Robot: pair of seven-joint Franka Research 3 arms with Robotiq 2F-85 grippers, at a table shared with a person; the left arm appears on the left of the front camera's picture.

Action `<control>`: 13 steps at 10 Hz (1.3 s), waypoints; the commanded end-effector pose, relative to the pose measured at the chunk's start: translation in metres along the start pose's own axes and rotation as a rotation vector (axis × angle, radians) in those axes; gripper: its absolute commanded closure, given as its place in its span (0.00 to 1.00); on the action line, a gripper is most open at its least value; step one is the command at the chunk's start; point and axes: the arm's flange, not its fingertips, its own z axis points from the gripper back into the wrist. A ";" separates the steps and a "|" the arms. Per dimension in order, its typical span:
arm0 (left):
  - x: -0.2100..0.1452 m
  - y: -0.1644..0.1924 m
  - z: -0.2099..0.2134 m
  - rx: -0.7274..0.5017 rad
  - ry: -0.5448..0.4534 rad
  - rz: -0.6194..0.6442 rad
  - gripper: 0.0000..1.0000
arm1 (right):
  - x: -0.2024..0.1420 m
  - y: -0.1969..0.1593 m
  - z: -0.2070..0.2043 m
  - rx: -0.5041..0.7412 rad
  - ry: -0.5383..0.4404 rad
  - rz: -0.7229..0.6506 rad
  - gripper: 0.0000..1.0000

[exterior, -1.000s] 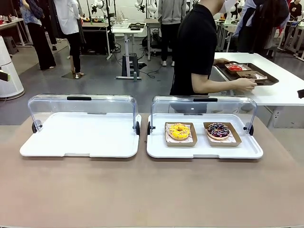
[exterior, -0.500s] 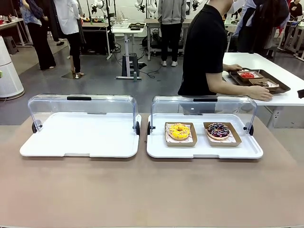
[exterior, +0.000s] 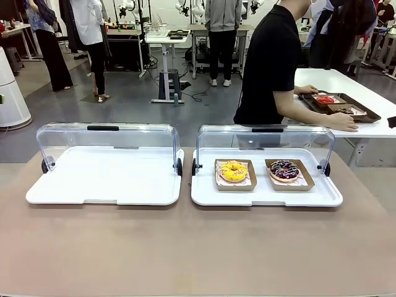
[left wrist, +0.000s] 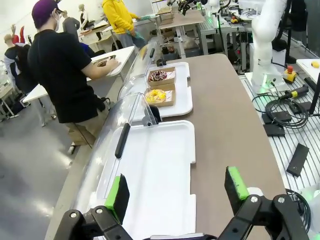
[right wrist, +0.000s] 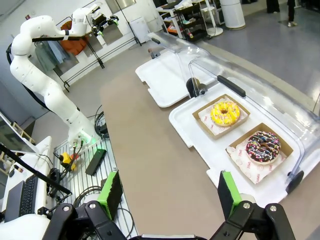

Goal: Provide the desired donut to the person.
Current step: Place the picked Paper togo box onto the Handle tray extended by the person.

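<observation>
We see two white display trays with raised clear lids along the far edge of the brown table (exterior: 185, 247): the left tray (exterior: 105, 179) is bare, and the right tray (exterior: 266, 195) carries two donuts in brown card boats. The yellow donut (exterior: 233, 171) sits toward that tray's left half, the chocolate sprinkled donut (exterior: 284, 169) just beside it toward the right edge. The person (exterior: 269, 62) in the black T-shirt stands beyond the far right corner, turned away, with a hand (exterior: 346, 124) resting on a dark tray (exterior: 368, 114) on a separate white table. Our left gripper (left wrist: 175, 192) hangs spread wide and empty off to the left of the left tray; our right gripper (right wrist: 166, 192) hangs equally wide and empty above the table's edge, well apart from the donuts.
</observation>
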 end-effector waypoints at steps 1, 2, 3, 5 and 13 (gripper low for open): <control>0.001 0.000 0.001 0.001 -0.001 0.005 0.00 | 0.001 -0.001 -0.001 0.010 -0.025 0.015 0.00; 0.001 0.000 0.001 0.001 -0.001 0.005 0.00 | 0.001 -0.001 -0.001 0.010 -0.025 0.015 0.00; 0.001 0.000 0.001 0.001 -0.001 0.005 0.00 | 0.001 -0.001 -0.001 0.010 -0.025 0.015 0.00; 0.001 0.000 0.001 0.001 -0.001 0.005 0.00 | 0.001 -0.001 -0.001 0.010 -0.025 0.015 0.00; 0.001 0.000 0.001 0.001 -0.001 0.005 0.00 | 0.001 -0.001 -0.001 0.010 -0.025 0.015 0.00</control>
